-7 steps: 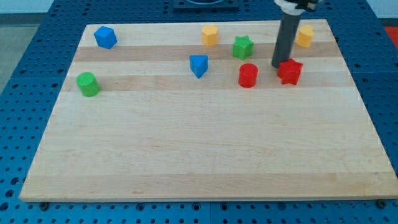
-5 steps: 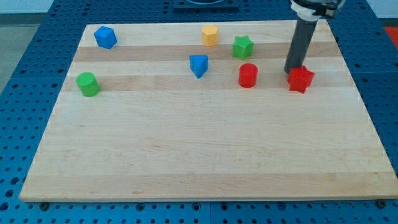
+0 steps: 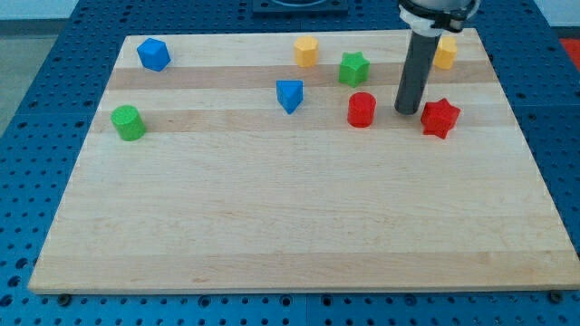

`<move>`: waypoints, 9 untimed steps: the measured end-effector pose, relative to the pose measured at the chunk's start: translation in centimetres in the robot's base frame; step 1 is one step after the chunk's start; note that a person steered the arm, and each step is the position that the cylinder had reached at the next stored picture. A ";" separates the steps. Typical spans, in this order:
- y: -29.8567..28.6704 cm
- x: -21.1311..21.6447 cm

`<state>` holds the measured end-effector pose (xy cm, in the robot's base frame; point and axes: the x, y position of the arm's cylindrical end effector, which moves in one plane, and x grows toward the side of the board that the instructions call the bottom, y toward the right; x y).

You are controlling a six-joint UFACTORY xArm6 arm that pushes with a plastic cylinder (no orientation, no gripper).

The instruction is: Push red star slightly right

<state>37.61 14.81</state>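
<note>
The red star (image 3: pixel 439 117) lies on the wooden board (image 3: pixel 299 226) at the view's right, in the upper part. My tip (image 3: pixel 407 110) is just left of the red star, with a small gap between them. A red cylinder (image 3: pixel 362 109) stands left of my tip, so the tip sits between the two red blocks.
A green star (image 3: pixel 353 68) and a yellow block (image 3: pixel 306 51) lie near the view's top. Another yellow block (image 3: pixel 444 52) is partly hidden behind the rod. A blue block (image 3: pixel 289 94), a blue cube (image 3: pixel 153 54) and a green cylinder (image 3: pixel 128 122) lie further left.
The red star slid right and slightly down under my tip's push. My tip has since drawn back to the left, off the star.
</note>
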 end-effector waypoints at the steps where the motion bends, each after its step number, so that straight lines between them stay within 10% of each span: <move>1: 0.0 1.2; 9: 3.9 3.6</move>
